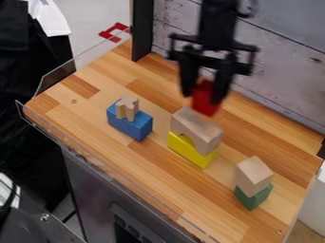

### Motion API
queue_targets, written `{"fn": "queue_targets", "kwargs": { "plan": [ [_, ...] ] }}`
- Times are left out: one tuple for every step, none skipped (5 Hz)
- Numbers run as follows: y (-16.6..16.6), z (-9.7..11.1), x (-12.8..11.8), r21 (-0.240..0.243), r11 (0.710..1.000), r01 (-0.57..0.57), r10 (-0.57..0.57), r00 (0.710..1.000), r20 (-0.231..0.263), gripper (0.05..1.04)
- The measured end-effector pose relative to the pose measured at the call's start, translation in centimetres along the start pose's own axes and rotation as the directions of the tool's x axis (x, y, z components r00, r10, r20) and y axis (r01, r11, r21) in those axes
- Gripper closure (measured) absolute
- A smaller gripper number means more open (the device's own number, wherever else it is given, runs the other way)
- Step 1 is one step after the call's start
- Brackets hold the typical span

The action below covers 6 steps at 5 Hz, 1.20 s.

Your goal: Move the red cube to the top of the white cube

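Nearer the camera than the wooden arch block (pixel 202 134), and to its right in the view, a pale wooden cube (pixel 254 173) sits on a green block (pixel 252 198), its corners turned askew to the block below. The arch block itself rests lengthwise on a yellow block (pixel 185 150), which stands on the wood-strip table (pixel 82 111). Left of the arch, a blue block (pixel 129 126) carries a small notched wooden piece (pixel 128 108) standing upright. Just beyond the arch in the view, the red cube (pixel 205 107) hangs tilted in the black claw (pixel 203 97). The claw is clamped on it, one finger at each side, and points downward; the cube's blurred lower corner is close to the arch in the view, but whether they touch I cannot tell. Farther back, behind the arch, runs a wall of weathered pale boards (pixel 282 71). A dark upright post (pixel 143 31) stands beyond the arch and to its left, with a red bracket-like piece (pixel 113 35) farther left, beside the table's edge.
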<state>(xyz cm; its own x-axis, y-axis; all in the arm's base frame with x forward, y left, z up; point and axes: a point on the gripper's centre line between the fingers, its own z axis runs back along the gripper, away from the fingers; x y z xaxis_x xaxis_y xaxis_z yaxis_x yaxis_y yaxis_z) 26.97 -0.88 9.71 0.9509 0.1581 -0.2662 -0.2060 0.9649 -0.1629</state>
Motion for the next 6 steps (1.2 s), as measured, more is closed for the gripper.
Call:
{"fn": "queue_targets", "kwargs": {
  "plan": [
    [3.8,-0.5,0.4,-0.019,0.995,-0.095,0.095,0.995,-0.013,0.553],
    [6.2,-0.4,0.6,-0.022,0.988,-0.155,0.154,0.988,-0.013,0.553],
    [6.8,-0.3,1.0,-0.005,0.988,-0.157,0.157,0.987,-0.028,0.553],
    [7.0,0.0,0.9,0.006,0.987,-0.16,0.16,0.986,-0.037,0.553],
    [7.1,-0.1,0.5,0.022,0.986,-0.165,0.166,0.984,-0.06,0.553],
    [6.9,-0.8,-0.6,0.03,0.985,-0.168,0.17,0.98,-0.104,0.553]
  ]
}}
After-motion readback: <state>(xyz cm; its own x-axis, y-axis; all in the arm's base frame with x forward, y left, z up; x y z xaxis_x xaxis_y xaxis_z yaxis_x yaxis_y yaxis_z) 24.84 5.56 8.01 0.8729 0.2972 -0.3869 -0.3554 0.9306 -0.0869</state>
